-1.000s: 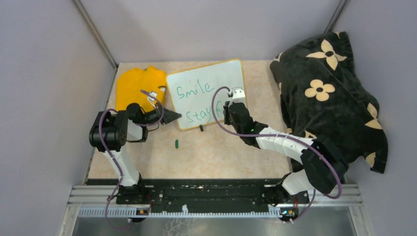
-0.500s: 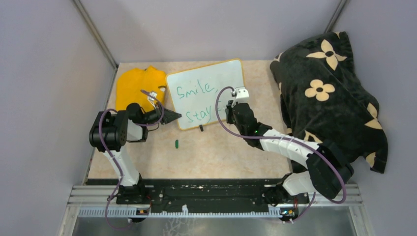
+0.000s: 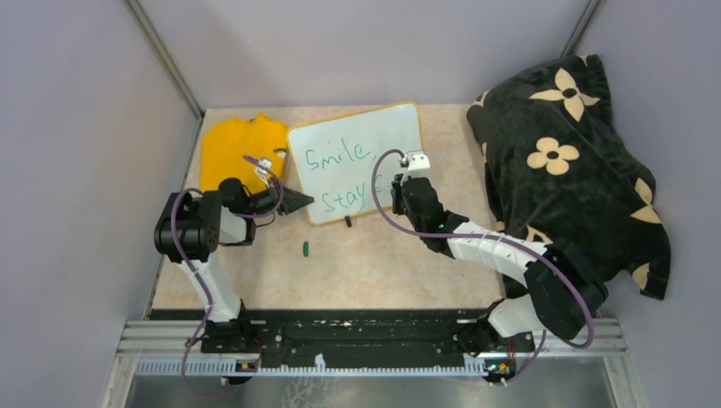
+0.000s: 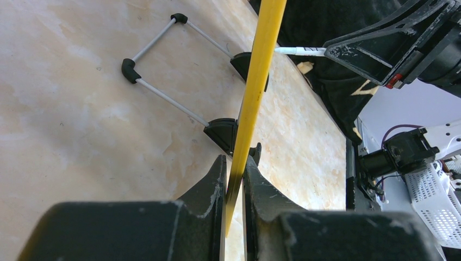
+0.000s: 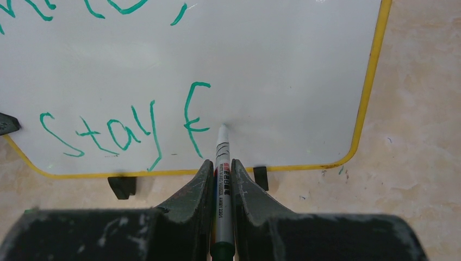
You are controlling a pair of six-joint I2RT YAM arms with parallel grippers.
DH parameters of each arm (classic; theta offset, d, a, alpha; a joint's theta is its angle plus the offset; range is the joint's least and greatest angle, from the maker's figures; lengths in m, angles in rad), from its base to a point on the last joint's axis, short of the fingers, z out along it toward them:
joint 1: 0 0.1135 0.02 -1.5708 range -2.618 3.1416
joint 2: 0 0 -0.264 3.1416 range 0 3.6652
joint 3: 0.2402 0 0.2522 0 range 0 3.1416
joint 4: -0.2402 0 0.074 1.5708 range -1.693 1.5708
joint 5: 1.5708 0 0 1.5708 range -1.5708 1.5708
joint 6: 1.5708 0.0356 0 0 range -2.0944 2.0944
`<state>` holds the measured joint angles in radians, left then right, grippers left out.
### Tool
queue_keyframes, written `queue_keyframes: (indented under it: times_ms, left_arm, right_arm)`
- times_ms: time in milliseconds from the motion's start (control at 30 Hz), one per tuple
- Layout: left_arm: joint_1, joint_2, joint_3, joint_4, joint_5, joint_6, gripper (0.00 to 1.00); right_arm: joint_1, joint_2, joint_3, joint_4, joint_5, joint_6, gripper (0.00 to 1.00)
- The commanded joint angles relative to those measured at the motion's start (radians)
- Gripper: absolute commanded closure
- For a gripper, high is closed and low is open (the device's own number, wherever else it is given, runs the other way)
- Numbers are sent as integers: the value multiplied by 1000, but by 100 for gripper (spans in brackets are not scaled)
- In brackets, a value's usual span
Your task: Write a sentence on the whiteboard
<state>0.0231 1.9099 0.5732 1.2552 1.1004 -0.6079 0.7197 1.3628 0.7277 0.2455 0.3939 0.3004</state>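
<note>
Table (image 3: 383,263): beige, mottled, with grey walls around
Whiteboard (image 3: 395,127): far middle, on black feet, beside the yellow cloth (image 3: 229,144)
Sentence (image 5: 119,130): green "Smile, Stay f"
Left gripper (image 4: 235,163): clamped on the Whiteboard's frame edge
Right gripper (image 5: 221,164): clamped on a marker (image 5: 223,147) — tip touching the Whiteboard just right of "f"
</note>
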Motion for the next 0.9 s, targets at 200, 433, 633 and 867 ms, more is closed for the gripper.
queue_keyframes:
  times_ms: [200,433,633,867]
  left_arm:
    - [-1,27,6,-54,-30,14,100]
    - [-2,28,6,-54,-30,14,100]
    - [-2,28,6,-54,-30,14,100]
    - [-2,26,7,-54,-29,16,100]
  right_arm:
    - [-11,-18,-11,41,-5,34,100]
    - [-11,-25,-47,41,-13,51,100]
    - [-12,-41,-56,40,-11,56,100]
    - [-11,-85,-37,74,-23,50,100]
